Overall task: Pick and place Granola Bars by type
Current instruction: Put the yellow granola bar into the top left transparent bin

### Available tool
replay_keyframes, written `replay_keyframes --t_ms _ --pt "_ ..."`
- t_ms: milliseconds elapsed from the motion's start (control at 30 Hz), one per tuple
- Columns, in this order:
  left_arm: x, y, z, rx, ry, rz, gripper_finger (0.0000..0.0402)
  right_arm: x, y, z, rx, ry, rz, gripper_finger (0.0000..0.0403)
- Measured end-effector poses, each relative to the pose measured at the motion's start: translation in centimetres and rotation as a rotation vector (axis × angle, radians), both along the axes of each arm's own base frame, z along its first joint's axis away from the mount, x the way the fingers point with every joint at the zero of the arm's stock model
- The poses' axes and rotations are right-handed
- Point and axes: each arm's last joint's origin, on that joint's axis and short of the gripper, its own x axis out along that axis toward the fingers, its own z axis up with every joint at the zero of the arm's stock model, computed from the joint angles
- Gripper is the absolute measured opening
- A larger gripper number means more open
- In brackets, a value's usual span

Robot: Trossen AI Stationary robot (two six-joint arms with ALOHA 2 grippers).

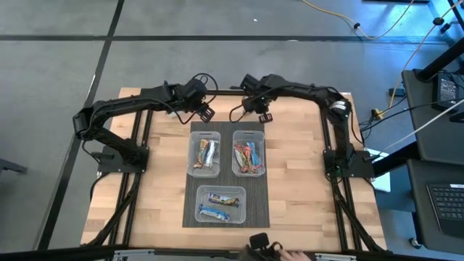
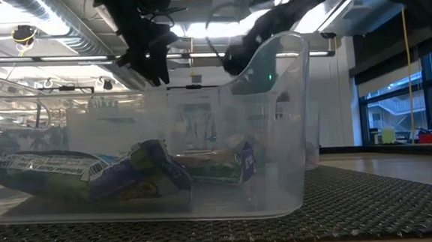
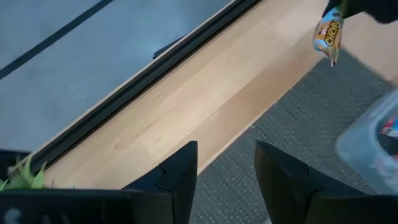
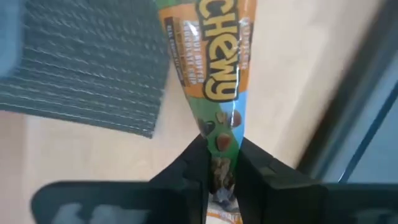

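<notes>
The right gripper [image 4: 221, 158] is up above the far edge of the wooden surface [image 1: 304, 181], just past the dark mat [image 1: 257, 210]. Its jaws are squeezed tight on the end of an orange and green Chewy granola bar [image 4: 217, 68], which hangs down from them. The left wrist view shows that same bar [image 3: 329, 31] hanging in the air over the mat's edge.

The left gripper [image 3: 225, 171] is near the far edge too, beside the right one, and its jaws are apart with nothing in them.

Three clear bins sit on the mat. The far left bin [image 1: 204, 154] holds an orange-brown bar and a silvery white one, the far right bin [image 1: 249, 153] holds red ones [image 1: 248, 155] and a blue one, and the near bin [image 1: 221, 204] holds a dark purple-brown bar and a blue one. A bit of green plant [image 3: 22, 176] peeks in by the left arm.
</notes>
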Motion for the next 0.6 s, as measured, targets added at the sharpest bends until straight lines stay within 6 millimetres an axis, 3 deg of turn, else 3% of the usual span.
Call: replay_keyframes --t_ms 167,367,600 --pt "1.0 -1.1 0.5 0.039 -0.054 -0.068 0.0152 -1.0 1.5 5.4 0.047 -0.214 -0.115 0.0054" --pt "2.7 -3.6 1.1 0.101 -0.109 -0.215 0.0149 -2.8 4.5 11.5 0.299 -0.489 -0.224 0.0042" --pt "4.3 -6.9 2.1 0.188 -0.258 -0.362 0.0152 -2.6 9.5 15.0 0.446 -0.616 -0.202 0.0044"
